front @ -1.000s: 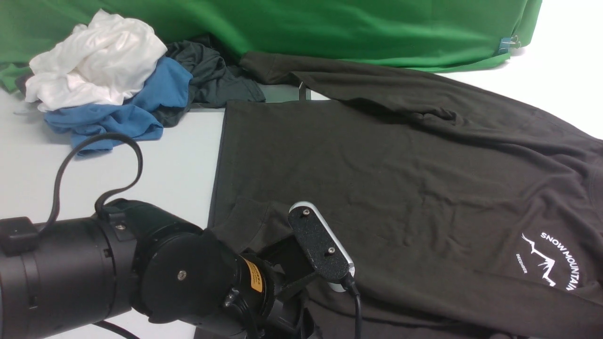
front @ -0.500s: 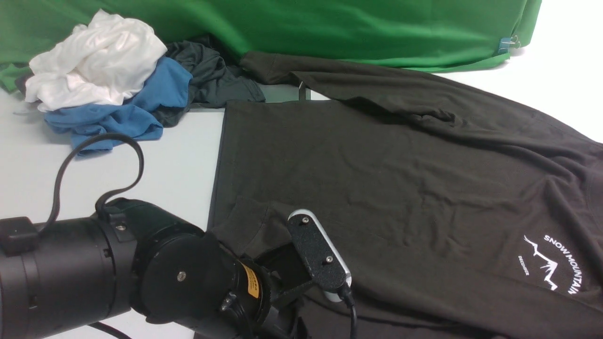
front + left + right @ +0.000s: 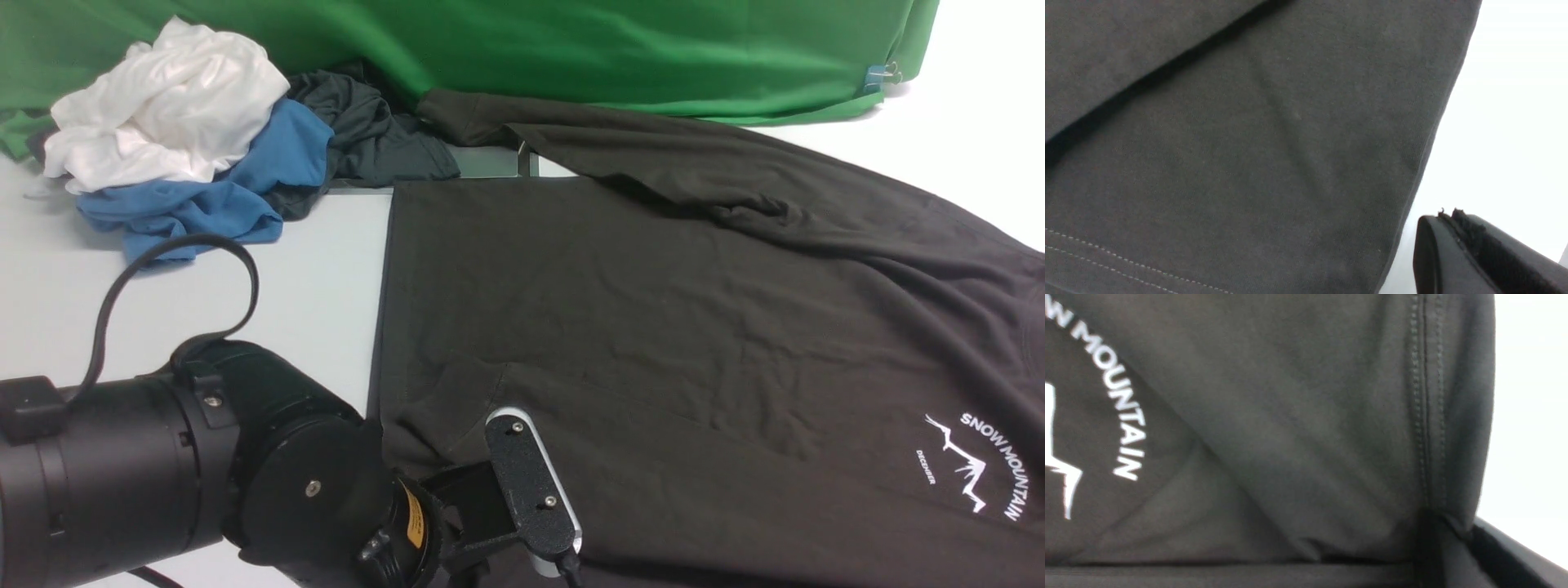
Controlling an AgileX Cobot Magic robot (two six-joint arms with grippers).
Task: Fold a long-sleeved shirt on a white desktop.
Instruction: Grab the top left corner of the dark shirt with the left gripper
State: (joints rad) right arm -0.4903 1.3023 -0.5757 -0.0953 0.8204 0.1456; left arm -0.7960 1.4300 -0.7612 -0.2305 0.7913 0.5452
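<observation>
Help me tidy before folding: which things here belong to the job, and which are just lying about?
For the job: long-sleeved shirt; white desktop.
Lying about: white garment; blue garment; dark grey garment; green backdrop.

SNOW MOUNTAIN, printed white, on long-sleeved shirt (image 3: 653, 327)

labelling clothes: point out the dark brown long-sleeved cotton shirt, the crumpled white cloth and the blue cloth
dark brown long-sleeved shirt (image 3: 653, 310), front view, middle of body
crumpled white cloth (image 3: 163, 106), front view, top folds
blue cloth (image 3: 196, 208), front view, lower fold
</observation>
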